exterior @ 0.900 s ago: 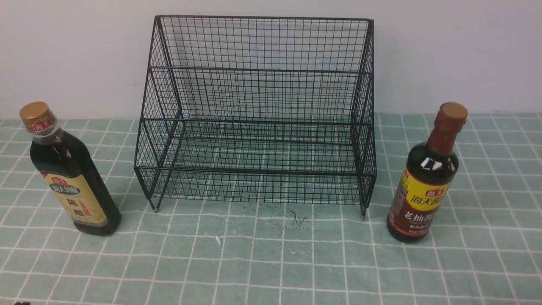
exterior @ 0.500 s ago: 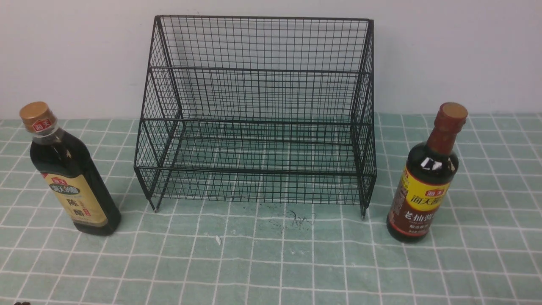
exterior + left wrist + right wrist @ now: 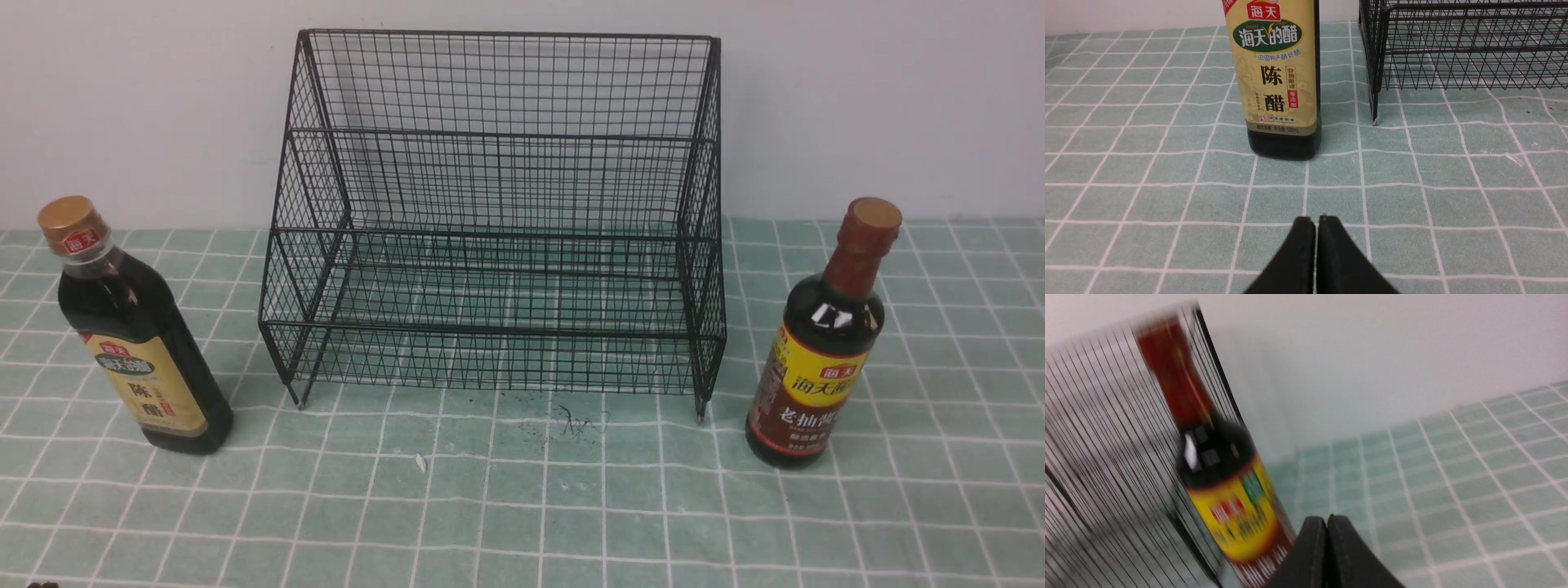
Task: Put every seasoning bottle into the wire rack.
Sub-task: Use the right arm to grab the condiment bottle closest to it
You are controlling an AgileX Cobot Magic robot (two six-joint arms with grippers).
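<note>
The black wire rack (image 3: pixel 498 220) stands at the middle back of the table with nothing in it. The gold-capped bottle with the beige label (image 3: pixel 135 335) stands upright to its left; the brown-red-capped bottle with the yellow-and-maroon label (image 3: pixel 820 343) stands upright to its right. Neither gripper shows in the front view. In the left wrist view my left gripper (image 3: pixel 1316 220) is shut and empty, short of the gold-capped bottle (image 3: pixel 1276 77), with the rack's corner (image 3: pixel 1376 61) beside it. In the blurred right wrist view my right gripper (image 3: pixel 1327 519) is shut and empty, near the brown-red-capped bottle (image 3: pixel 1224 473).
A green checked cloth (image 3: pixel 522 506) covers the table. A pale wall (image 3: pixel 882 98) rises right behind the rack. A small white scrap (image 3: pixel 420 463) and dark specks (image 3: pixel 571 425) lie in front of the rack.
</note>
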